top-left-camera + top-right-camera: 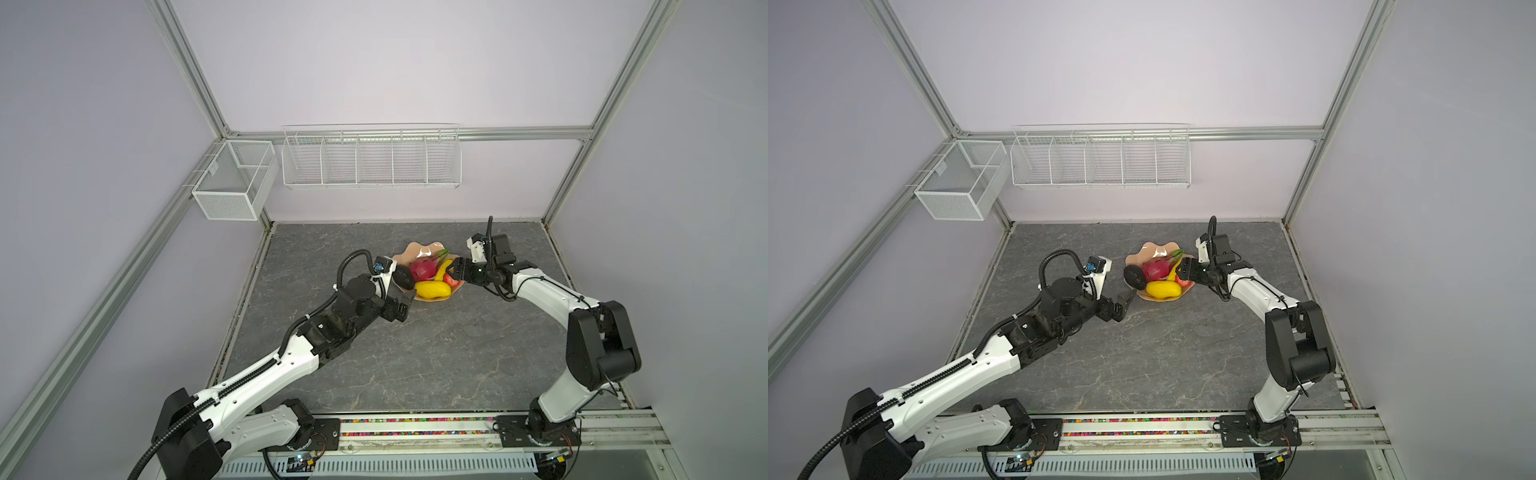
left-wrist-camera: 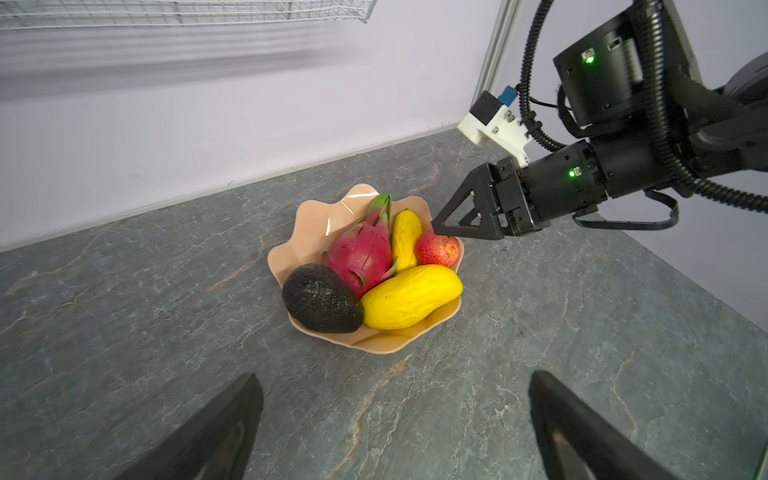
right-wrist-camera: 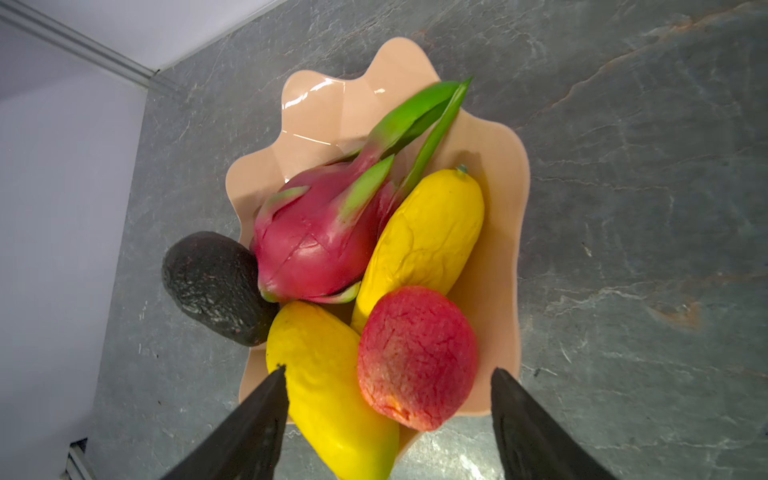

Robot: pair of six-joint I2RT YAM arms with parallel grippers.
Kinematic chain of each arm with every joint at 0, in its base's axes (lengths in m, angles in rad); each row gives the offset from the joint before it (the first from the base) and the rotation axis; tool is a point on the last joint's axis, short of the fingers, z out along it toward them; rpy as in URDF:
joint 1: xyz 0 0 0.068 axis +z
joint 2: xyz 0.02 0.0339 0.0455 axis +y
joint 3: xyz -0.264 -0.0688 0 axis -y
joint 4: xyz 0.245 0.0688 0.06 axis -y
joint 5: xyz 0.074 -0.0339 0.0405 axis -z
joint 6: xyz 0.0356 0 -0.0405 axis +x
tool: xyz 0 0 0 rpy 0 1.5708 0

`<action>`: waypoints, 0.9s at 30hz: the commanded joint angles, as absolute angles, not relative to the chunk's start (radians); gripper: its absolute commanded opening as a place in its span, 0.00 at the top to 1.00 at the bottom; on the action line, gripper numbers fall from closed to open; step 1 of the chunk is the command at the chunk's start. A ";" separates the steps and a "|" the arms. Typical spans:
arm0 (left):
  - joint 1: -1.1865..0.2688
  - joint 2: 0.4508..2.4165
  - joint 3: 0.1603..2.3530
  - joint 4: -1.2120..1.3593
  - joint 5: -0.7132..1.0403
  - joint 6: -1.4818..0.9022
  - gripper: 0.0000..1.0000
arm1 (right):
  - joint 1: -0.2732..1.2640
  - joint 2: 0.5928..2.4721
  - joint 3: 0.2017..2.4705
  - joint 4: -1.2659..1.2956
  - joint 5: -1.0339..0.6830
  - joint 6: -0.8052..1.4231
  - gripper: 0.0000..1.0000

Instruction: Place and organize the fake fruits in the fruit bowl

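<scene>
The fruit bowl (image 2: 316, 216) sits on the grey stone table (image 2: 124, 291) toward the back and near the middle, well apart from both side edges. A wide stretch of bare slab lies in front of it, between the two arms. All five fruits are in the bowl and it is crowded. The magenta dragon fruit (image 3: 316, 245) lies in the middle with its green tip reaching the far rim. One yellow fruit (image 3: 424, 241) lies alongside it. The second yellow fruit (image 2: 411, 297) lies across the near side with one end hanging past the scalloped rim. The red apple (image 3: 415, 357) is wedged between the two yellow fruits against the bowl's wall. The avocado (image 3: 212, 282) rests on the rim on the left arm's side, much of it overhanging the table and touching the dragon fruit. The right gripper (image 2: 440, 227) hangs over the apple with its jaws spread wide and clamped on nothing. In the left wrist view a fingertip sits just at the apple's top, perhaps touching, though that cannot be settled. The left gripper (image 2: 392, 375) is high over the bare table just short of the bowl, with its jaws far apart and only slab between them. A long white wire basket (image 1: 370, 160) hangs on the back wall and a mesh box (image 1: 232, 183) on the left wall, both well above the table.
</scene>
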State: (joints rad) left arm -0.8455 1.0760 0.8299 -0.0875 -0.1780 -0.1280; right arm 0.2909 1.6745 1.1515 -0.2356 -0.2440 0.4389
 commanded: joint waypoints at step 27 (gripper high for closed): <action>-0.049 1.540 0.327 1.011 -0.233 -0.034 0.01 | 0.024 1.545 0.370 0.920 0.162 -0.033 0.11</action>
State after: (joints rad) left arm -0.0532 1.5406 0.3534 0.8360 -0.2790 -0.0490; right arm 0.0097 1.5337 0.3534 0.7940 0.1570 -0.0017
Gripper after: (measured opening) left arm 0.991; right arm 0.884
